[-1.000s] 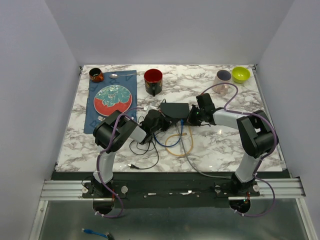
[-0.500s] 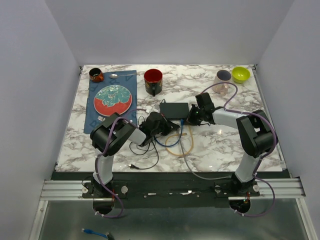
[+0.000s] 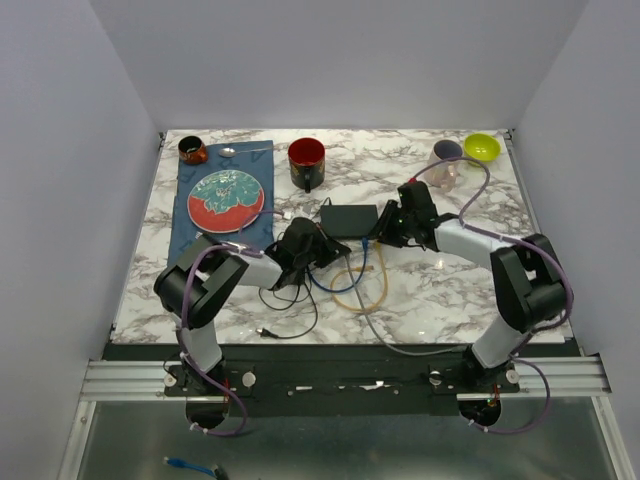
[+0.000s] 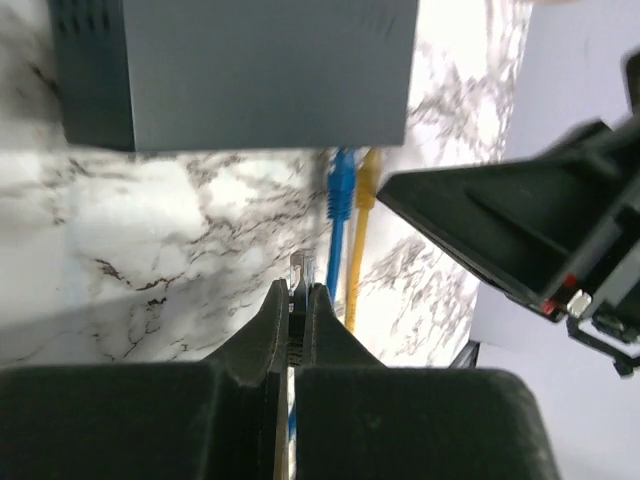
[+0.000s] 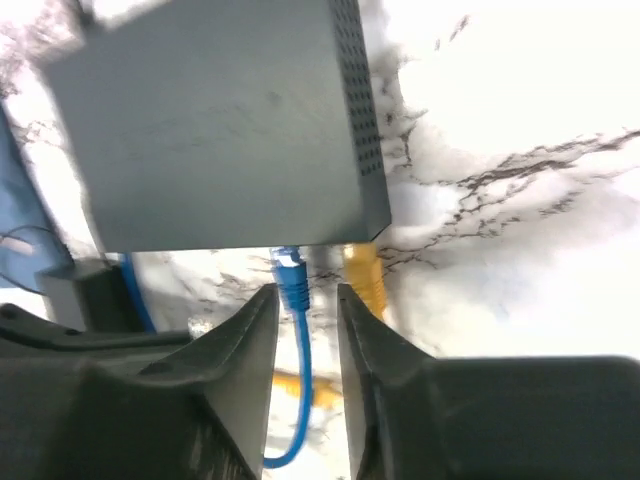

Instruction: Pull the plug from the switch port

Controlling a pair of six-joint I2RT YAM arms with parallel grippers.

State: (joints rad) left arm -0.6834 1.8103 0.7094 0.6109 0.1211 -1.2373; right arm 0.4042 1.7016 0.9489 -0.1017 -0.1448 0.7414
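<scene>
Near the blue plug [image 5: 291, 272] — right claw [image 5: 305, 296]; its arm [image 3: 527, 282] has swung outward.

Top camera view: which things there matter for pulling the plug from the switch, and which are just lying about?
For the job: switch; blue plug and yellow plug at its ports; right gripper open near the blue plug; left gripper shut on a loose plug.

Lying about: red mug, plate, blue mat, spoon, dark cup, purple cup, green bowl.
</scene>
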